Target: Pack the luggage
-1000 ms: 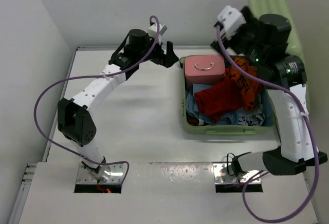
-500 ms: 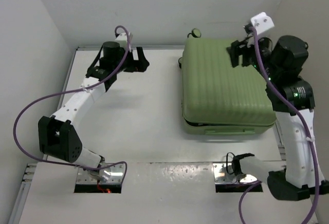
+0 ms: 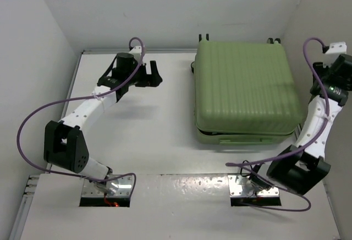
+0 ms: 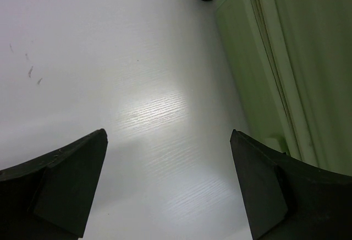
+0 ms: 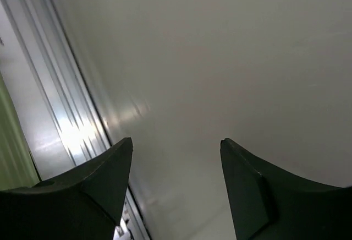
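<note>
Just right of the left end effector (image 4: 168, 135), the luggage (image 3: 242, 88) lies on the bench (image 3: 148, 135), lid down. Packing looks all but done, with only fastening perhaps left. Its fingers gape wide, empty. The right end effector (image 5: 176, 141), off the case's other side, stands apart and empty too.

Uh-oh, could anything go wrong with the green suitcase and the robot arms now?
The luggage lid shows a dark gap along its near edge, so it may not be fully shut and could pop up. The right end effector points at the wall close by and might bump it.
</note>
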